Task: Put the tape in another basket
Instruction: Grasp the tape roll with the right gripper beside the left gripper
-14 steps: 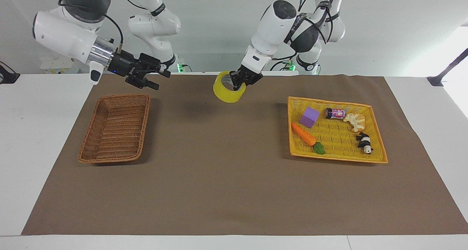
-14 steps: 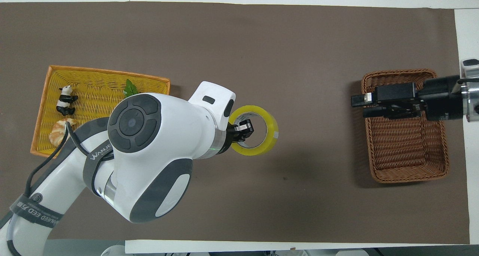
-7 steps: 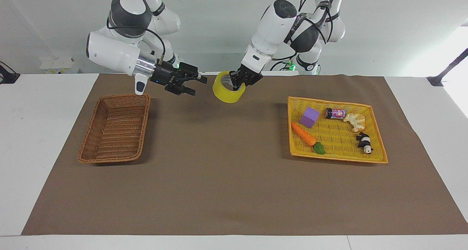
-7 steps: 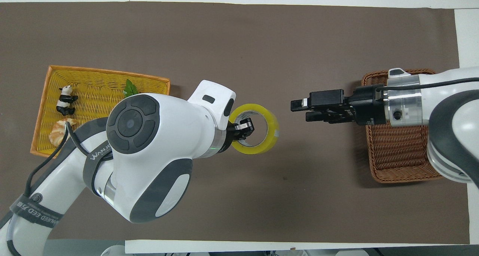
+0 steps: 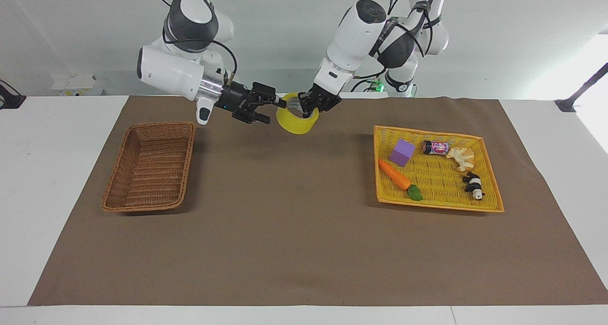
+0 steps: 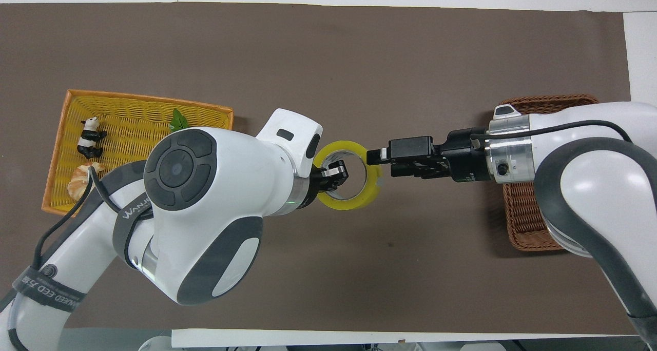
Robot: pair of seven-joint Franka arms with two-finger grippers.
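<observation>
Above the middle of the brown mat, the left hand point(image 5: 311, 107) grips the tape point(image 5: 298, 120) by its wall, one finger inside the core, the roll clear of the bench point(image 5: 61, 139). The right hand point(image 5: 270, 109) is level with the roll, fingers spread, tips at its rim. The basket point(image 5: 150, 167) sits toward the right arm's end, the yellow tray point(image 5: 437, 175) toward the left arm's end.
</observation>
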